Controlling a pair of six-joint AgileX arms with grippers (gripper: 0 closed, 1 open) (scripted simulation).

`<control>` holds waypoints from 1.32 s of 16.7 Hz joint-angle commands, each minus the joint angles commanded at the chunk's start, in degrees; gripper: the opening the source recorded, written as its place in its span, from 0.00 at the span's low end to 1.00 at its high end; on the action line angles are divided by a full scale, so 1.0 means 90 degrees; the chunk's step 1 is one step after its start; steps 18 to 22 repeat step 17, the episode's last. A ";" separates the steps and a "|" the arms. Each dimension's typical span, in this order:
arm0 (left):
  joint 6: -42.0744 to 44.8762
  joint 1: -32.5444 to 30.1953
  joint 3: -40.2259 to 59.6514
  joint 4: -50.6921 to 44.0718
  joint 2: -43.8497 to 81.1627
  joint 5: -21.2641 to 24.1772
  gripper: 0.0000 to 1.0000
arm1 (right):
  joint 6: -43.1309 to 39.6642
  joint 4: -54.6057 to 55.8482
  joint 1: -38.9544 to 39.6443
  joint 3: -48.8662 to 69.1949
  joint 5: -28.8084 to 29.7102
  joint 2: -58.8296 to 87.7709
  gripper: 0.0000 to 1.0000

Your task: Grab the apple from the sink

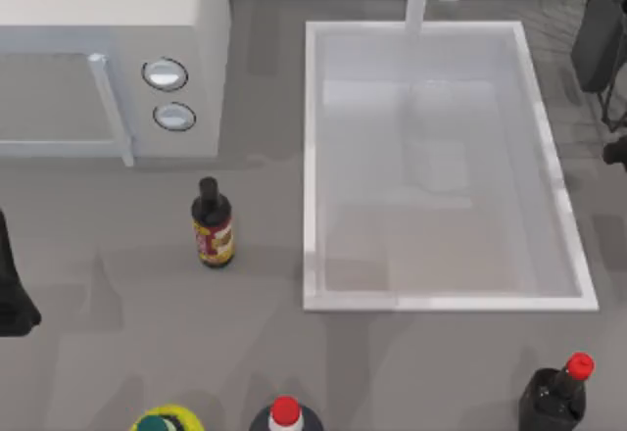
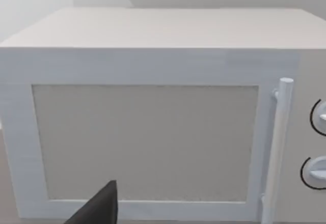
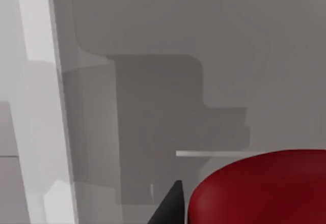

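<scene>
One large white rectangular sink (image 1: 446,299) with raised rim. One white box-shaped microwave (image 1: 108,20), with two round grey dials (image 1: 165,74). One glossy solid-red apple (image 3: 260,188), seen close in the right wrist view. Bottles: one dark glass bottle with black cap and red-yellow label (image 1: 212,223); two dark bottles with red caps (image 1: 556,392). One round yellow-green object (image 1: 168,419), cut by the frame edge, kind unclear.

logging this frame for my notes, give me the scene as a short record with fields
apple: red, right beside the right gripper
sink: white basin, right of the microwave
right arm: top view's right edge, beside sink
left arm: parked, top view's left edge, facing microwave
dark bottle: left of sink
</scene>
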 joint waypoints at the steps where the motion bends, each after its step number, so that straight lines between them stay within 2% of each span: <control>1: 0.0000 0.0000 0.0000 0.0000 0.0000 0.0000 1.00 | 0.0000 0.0000 0.0000 0.0000 0.0000 0.0000 0.23; 11: 0.0000 0.0000 0.0000 0.0000 0.0000 0.0000 1.00 | 0.0000 0.0000 0.0000 0.0000 0.0000 0.0000 0.98; 22: 0.0000 0.0000 0.0000 0.0000 0.0000 0.0000 1.00 | 0.0000 0.0000 0.0000 0.0000 0.0000 0.0000 1.00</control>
